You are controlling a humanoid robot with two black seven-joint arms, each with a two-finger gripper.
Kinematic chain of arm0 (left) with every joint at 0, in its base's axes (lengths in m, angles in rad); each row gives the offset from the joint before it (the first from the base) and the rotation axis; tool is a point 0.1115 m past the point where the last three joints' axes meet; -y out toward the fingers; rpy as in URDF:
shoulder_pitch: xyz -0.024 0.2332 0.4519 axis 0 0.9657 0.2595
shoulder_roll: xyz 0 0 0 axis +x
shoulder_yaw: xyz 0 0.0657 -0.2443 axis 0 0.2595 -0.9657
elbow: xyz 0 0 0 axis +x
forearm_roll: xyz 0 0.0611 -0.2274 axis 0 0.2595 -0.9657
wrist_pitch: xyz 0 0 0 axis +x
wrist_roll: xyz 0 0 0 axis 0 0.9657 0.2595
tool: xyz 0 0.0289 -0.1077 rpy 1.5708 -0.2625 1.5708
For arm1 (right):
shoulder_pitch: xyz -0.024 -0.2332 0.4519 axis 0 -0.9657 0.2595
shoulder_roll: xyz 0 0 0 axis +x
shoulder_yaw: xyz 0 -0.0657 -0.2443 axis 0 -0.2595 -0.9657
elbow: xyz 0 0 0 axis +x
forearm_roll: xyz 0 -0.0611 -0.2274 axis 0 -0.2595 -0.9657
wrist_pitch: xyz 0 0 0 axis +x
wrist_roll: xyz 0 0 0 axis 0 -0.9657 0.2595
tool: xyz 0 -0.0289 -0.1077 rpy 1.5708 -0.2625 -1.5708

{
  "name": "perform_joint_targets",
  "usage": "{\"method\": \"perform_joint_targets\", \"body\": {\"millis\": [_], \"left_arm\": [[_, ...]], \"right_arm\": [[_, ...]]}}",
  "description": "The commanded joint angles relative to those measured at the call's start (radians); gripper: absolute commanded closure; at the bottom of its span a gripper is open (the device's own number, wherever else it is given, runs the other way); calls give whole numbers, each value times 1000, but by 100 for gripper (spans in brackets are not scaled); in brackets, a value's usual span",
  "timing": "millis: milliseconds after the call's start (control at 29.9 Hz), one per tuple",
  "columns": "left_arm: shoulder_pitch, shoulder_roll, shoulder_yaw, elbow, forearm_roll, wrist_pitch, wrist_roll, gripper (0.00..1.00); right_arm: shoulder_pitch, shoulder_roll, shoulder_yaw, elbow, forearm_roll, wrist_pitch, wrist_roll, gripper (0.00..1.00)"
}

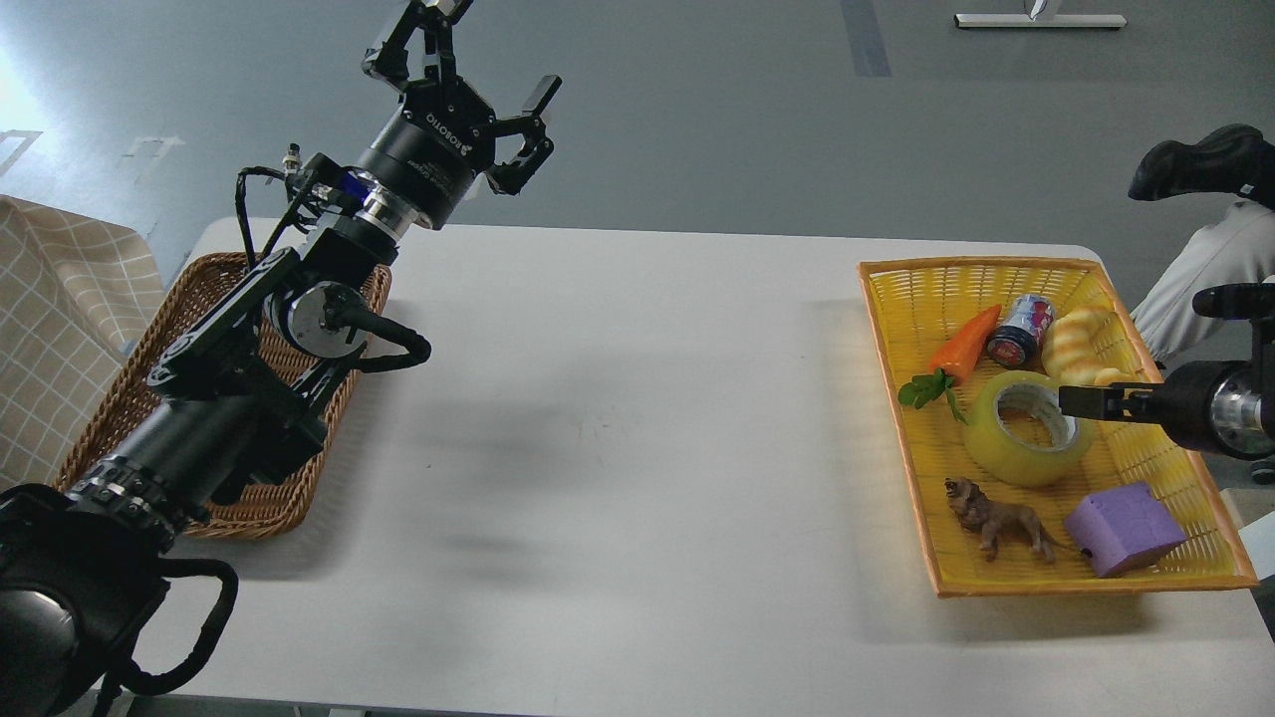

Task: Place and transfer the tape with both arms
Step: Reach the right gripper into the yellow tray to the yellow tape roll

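The tape (999, 453), a glossy yellow roll with a pale core, lies flat in the middle of the yellow basket (996, 588) at the table's right. My right gripper (1068, 401) comes in from the right edge and its dark tip sits at the roll's right rim. It is seen edge-on, so its fingers cannot be told apart. My left gripper (478, 50) is open and empty. It is raised high over the table's far left corner, far from the tape.
The yellow basket also holds a carrot (964, 342), a small can (1021, 329), a bread toy (1076, 344), a lion figure (1001, 518) and a purple block (1124, 528). A brown wicker basket (110, 418) lies under my left arm. A checked cloth (50, 329) hangs at the far left.
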Motion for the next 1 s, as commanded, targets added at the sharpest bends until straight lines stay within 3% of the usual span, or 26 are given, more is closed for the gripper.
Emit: {"method": "perform_joint_targets", "body": {"millis": [0, 535, 702, 970], "left_arm": [[2, -3, -1, 0, 0, 0, -1, 2], [2, 0, 0, 0, 0, 0, 0, 2], [2, 2, -1, 0, 0, 0, -1, 2], [3, 3, 0, 0, 0, 0, 0, 2]], "right_arm": [[-10, 12, 0, -2, 0, 0, -1, 21], [-19, 58, -20, -59, 0, 0, -1, 24], [-16, 78, -20, -91, 1, 0, -3, 31], [-13, 98, -20, -125, 3, 0, -4, 54]]}}
